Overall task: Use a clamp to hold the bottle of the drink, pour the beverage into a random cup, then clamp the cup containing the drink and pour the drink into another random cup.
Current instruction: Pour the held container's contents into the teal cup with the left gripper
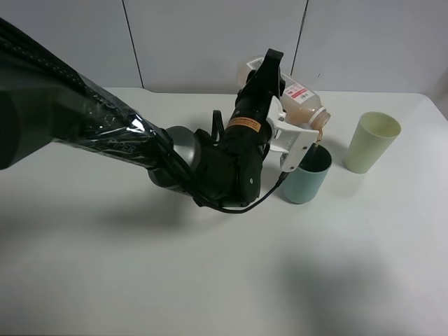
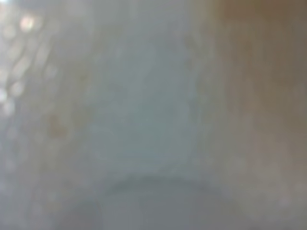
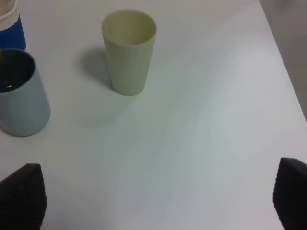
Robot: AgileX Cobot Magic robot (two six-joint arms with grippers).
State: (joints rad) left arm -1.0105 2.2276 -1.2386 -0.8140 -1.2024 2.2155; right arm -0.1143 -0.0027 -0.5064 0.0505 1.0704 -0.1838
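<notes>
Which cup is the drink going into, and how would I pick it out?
Find the big black arm reaching across the white table; at its end it tips a pink-labelled bottle. Right under the bottle's mouth stands the teal-green cup. It is shorter and darker than the pale yellow-green cup beside it.
</notes>
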